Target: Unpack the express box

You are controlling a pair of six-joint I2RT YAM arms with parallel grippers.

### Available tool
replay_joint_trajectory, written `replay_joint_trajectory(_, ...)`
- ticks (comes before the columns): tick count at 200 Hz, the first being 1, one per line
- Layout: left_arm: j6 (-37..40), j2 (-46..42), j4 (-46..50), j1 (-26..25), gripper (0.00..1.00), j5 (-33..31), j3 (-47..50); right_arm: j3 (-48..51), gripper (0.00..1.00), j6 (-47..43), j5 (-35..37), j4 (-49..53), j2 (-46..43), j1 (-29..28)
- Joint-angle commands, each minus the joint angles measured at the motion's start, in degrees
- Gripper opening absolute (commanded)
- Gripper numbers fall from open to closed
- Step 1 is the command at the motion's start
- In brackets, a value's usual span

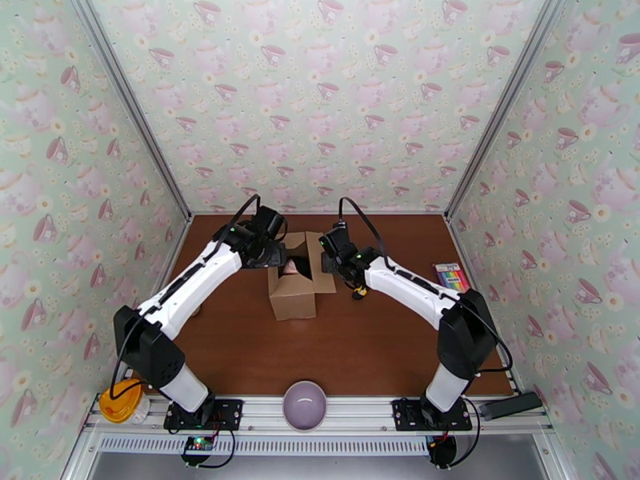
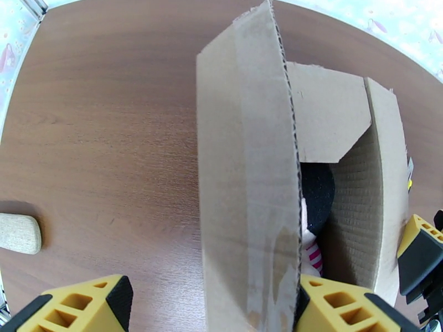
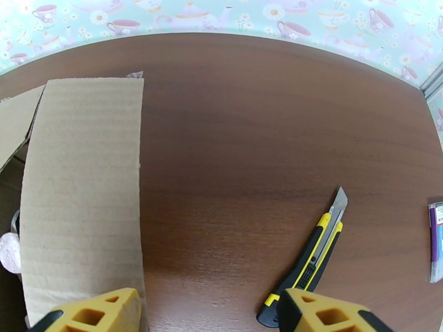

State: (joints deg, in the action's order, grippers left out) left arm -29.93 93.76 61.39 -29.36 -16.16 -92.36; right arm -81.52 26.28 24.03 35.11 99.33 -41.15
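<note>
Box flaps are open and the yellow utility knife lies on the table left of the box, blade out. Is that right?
One slip: the knife lies on the table to the right of the box, not left. The right wrist view shows it. Open flaps and the extended blade are correct.

An upright flap [image 2: 243, 161] of the express box [image 2: 382, 189] hides most of a black and pink-striped item [image 2: 317, 189] inside; what it is cannot be told. The picture edge cuts off a purple packet [image 3: 437, 239], and the right gripper [image 3: 210, 311] covers the knife [image 3: 318, 250] at its handle end.
</note>
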Motion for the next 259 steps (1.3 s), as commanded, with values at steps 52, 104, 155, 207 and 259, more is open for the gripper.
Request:
replay_joint_trajectory(52, 0.6, -4.51, -0.37, 1.88, 0.78, -1.12, 3.27, -1.66, 0.7, -0.63, 0.62, 1.36, 1.56, -0.39)
replay_joint_trajectory(104, 0.84, -6.47, -0.87, 3.65, 0.77, -0.67, 5.36, -2.16, 0.7, -0.46, 0.42, 1.97, 1.86, -0.43)
replay_joint_trajectory(155, 0.71, -8.64, -2.49, 5.5, 0.77, -0.14, 8.71, -2.76, 0.69, -0.61, 0.41, 2.58, 2.18, -0.52)
replay_joint_trajectory(207, 0.09, -10.92, -5.66, 7.73, 0.77, 2.78, 13.36, -3.87, 0.69, -0.61, 0.4, 3.32, 3.32, -0.99)
replay_joint_trajectory(259, 0.03, -12.63, -8.78, 8.95, 0.76, 4.53, 17.25, -5.31, 0.69, -0.81, 0.34, 3.91, 4.18, -1.3)
